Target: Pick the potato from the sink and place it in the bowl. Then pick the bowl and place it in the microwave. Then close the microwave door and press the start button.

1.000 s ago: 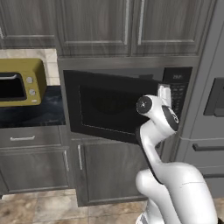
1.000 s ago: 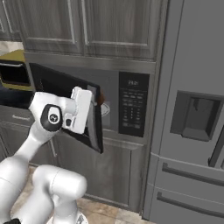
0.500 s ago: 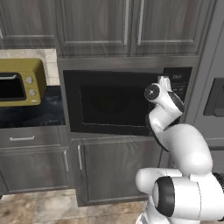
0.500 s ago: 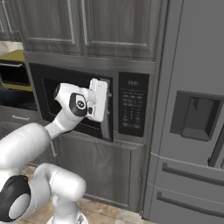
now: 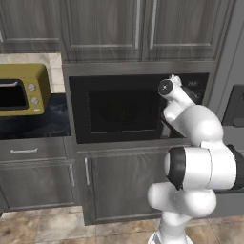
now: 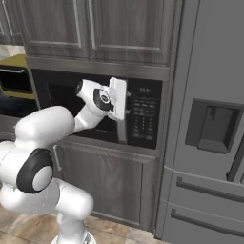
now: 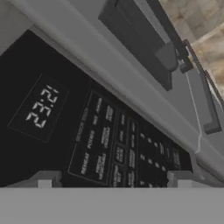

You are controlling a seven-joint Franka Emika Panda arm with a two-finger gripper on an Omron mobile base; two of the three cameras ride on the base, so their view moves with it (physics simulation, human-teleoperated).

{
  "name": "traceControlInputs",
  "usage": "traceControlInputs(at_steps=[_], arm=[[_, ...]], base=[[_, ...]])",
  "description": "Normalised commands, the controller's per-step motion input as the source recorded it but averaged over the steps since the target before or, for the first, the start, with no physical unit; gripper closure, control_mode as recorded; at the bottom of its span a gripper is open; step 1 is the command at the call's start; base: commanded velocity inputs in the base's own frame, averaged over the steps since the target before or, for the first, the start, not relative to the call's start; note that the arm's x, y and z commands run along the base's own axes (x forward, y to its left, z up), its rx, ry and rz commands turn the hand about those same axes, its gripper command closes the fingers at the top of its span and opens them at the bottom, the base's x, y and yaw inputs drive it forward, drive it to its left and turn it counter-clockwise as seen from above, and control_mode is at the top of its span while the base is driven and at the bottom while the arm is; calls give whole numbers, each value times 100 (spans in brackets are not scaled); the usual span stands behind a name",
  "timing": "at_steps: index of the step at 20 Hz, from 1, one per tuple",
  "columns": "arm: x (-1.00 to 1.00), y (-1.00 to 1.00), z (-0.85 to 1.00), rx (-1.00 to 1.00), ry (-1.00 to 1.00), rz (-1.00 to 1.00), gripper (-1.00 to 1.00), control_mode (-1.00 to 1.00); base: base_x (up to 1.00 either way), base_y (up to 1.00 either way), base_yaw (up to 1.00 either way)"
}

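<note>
The microwave door (image 5: pixel 121 110) stood shut, flush with the microwave (image 6: pixel 97 109), its handle seemingly vertical. The tool (image 7: pixel 114 176) hung released before the button panel (image 7: pixel 124 151), fingers spread.

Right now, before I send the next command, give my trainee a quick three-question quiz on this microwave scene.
1. True or false: the microwave door is shut.
2. What does the gripper face in the hand view? A) the button panel B) the sink C) the refrigerator
3. Fill in: on the counter left of the microwave stands a yellow ____.

Key: 1 true. 2 A; the jaws stand open, holding nothing. 3 toaster oven.
</note>
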Motion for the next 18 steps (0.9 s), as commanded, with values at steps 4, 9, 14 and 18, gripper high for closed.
traceControlInputs(at_steps=[4, 9, 14, 18], arm=[[79, 0, -15, 0, 0, 0, -100, -100], [83, 0, -26, 0, 0, 0, -100, -100], [33, -2, -11, 3, 0, 0, -100, -100], [-81, -20, 42, 24, 7, -11, -100, -100]], base=[[0, 0, 0], [0, 0, 0], [0, 0, 0], [0, 0, 0]])
